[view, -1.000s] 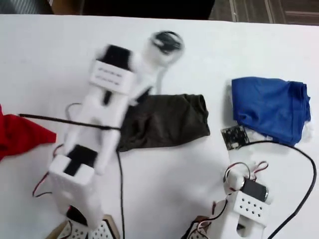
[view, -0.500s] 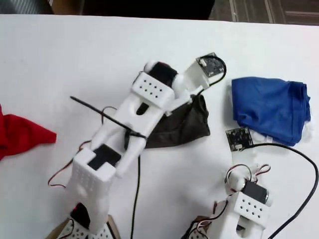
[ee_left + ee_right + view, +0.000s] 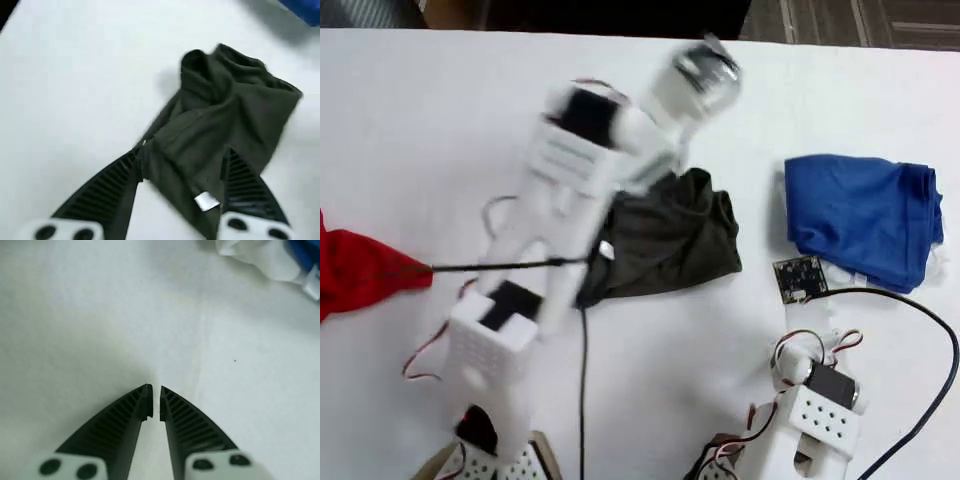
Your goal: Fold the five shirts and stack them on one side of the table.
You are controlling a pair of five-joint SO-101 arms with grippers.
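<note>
High view: my left arm [image 3: 570, 190] reaches out over the white table [image 3: 420, 120], its far end above the upper left corner of the dark shirt [image 3: 670, 240], which lies crumpled mid-table. The blue shirt [image 3: 860, 215] sits folded on the right side and the red shirt [image 3: 360, 275] lies at the left edge, both well apart from the dark one. My right arm [image 3: 815, 400] is tucked in near its base, just below the blue shirt.

Half a second ago the left arm lay lower across the dark shirt with its wrist closer to the blue one. Now it has swung up and back, so more of the shirt shows. The right arm and the other two shirts have not shifted.

Left wrist view: the left gripper [image 3: 182, 150] is spread wide, one finger on either side of the dark shirt's near edge, clamping nothing. A white tag [image 3: 206, 201] shows on the cloth by one finger.

Right wrist view: the right gripper [image 3: 156, 388] is pinched to a thin slit over bare table, holding nothing.
</note>
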